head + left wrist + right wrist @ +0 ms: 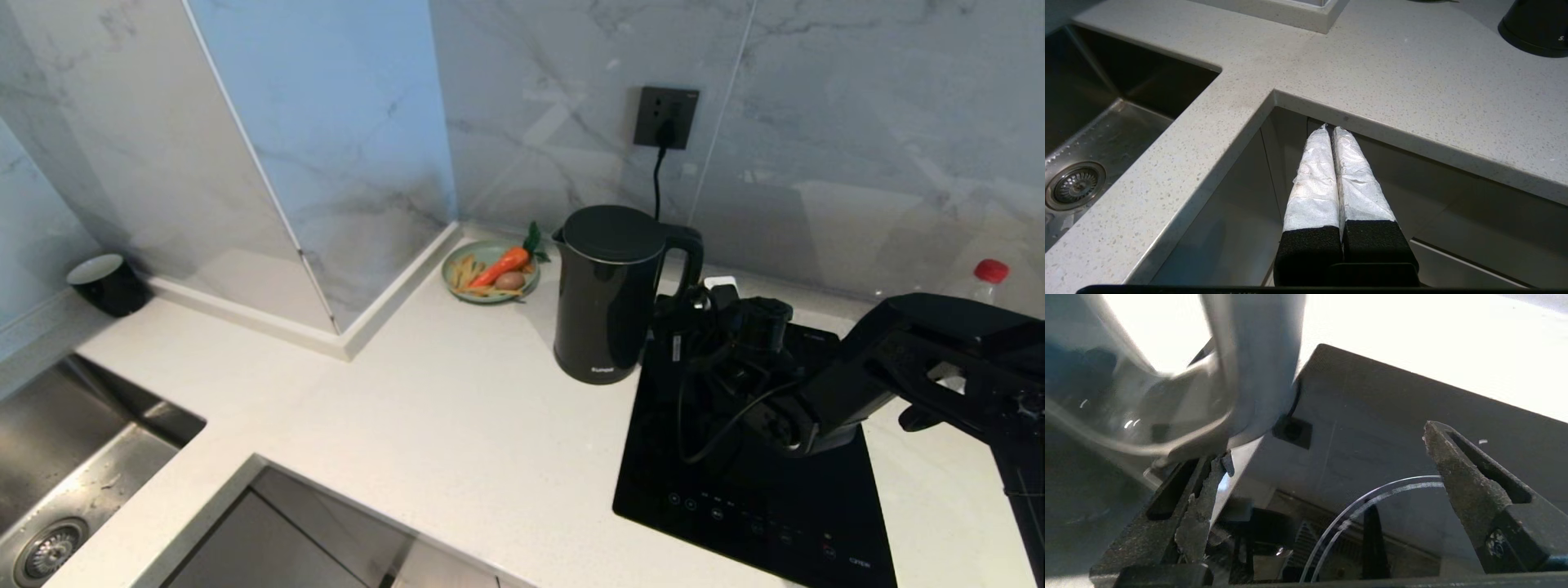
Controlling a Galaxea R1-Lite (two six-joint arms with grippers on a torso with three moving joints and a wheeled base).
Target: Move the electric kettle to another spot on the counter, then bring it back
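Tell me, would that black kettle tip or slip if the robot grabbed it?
The kettle is tall on a narrow foot, so a high push might tip it. Its glossy wall looks slippery; the loop handle seems the safer hold. Weight depends on water, which is hidden.

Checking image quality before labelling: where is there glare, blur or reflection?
Head view: wall tiles reflect light; the electric kettle is sharp. Right wrist view: the counter is blown out white and the kettle handle smeared. Left wrist view: evenly lit, sharp.

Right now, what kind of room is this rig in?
A home kitchen, most likely: a steel sink is set into the white speckled stone counter, beside an inset black glass cooktop, and a tall glossy black electric kettle stands against marble-look wall tiles.
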